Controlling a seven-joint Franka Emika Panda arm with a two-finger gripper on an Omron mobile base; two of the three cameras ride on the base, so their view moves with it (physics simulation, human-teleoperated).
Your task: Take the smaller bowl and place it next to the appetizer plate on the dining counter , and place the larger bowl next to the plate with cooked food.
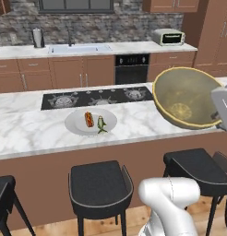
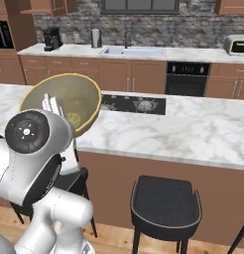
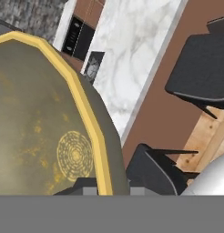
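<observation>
Tilting steeply toward the cameras, the larger bowl (image 1: 187, 97), a wide, deep olive-tan vessel edged by a thin yellow rim, hangs above the near right stretch of the dining counter (image 1: 37, 129), its mottled inside showing a round yellowish mark of concentric rings. From the hand view the bowl (image 3: 45, 118) fills the left side, and the gripper (image 3: 107, 190) sits at its yellow rim, a dark finger tip on each side of the wall, the jaws narrowed on the rim and holding the bowl. In the right base view the same bowl (image 2: 64, 101) rises behind the arm's round dark-capped joint, the pale fingers lying against its inner face. The counter is a long slab of white marble with soft grey veins, brown wood panelling beneath it, and a black cooktop (image 1: 97, 97) set flush into its far side. To the left of the bowl and well apart from it, the plate with cooked food (image 1: 91, 121) lies flat on the marble: a wide, pale grey disc carrying an orange-brown sausage-like piece and a green fish-shaped piece beside it. Black cushioned stools (image 1: 100, 184) with curved low backs stand along the panelled front over a wooden plank floor.
</observation>
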